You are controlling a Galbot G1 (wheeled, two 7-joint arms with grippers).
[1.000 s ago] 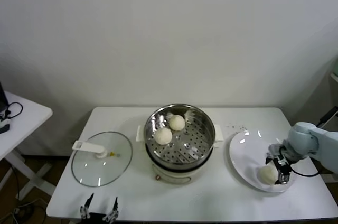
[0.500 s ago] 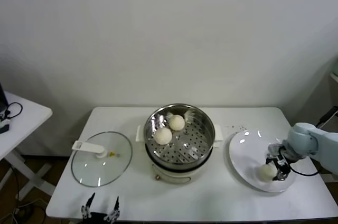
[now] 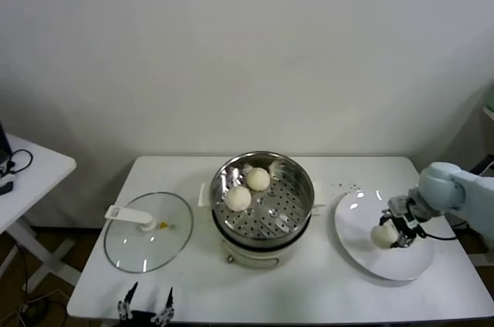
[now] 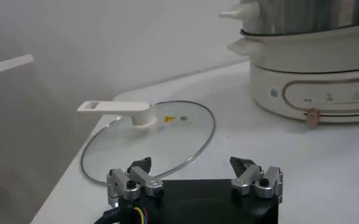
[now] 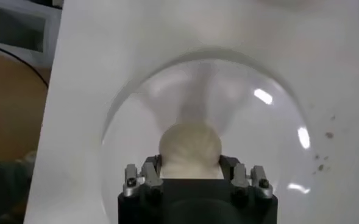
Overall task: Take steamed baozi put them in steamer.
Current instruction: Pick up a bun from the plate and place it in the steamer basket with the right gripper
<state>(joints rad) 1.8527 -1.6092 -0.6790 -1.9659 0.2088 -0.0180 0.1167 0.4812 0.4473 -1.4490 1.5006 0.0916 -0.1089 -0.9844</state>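
the left gripper (image 4: pixel 194 172) has its jaws spread wide with nothing between them; the right gripper (image 5: pixel 191 167) has its jaws clamped on one steamed baozi (image 5: pixel 190 148), a finger on either side of the bun.

from the left of the head view: a second white table (image 3: pixel 31 176) stands apart at the far left edge, with a dark cable lying on it. on the main white table (image 3: pixel 262 288), the glass lid (image 3: pixel 148 231) lies flat near the left end, its white handle (image 3: pixel 127 215) pointing toward the left edge. the left gripper (image 3: pixel 144 305) is parked low at the table's near edge, just in front of the lid. in the left wrist view the lid (image 4: pixel 149 137) lies just beyond the fingertips, and the steamer's cream base (image 4: pixel 313 76) stands off to one side.

the steamer (image 3: pixel 264 198) stands at the middle of the table, its steel basket on the cream pot base. two baozi sit on the perforated floor, toward the left and back of the basket: one nearer the camera (image 3: pixel 238 198) and one behind it (image 3: pixel 258 179), close together.

to the right, the white plate (image 3: pixel 382 234) lies flat beside the steamer. the right gripper (image 3: pixel 394 233) is above the middle of the plate, and the held baozi (image 3: pixel 383 236) is between its fingers. the right wrist view shows the plate's rim (image 5: pixel 115 115) curving around the gripped bun. whether the bun touches the plate, i cannot tell.
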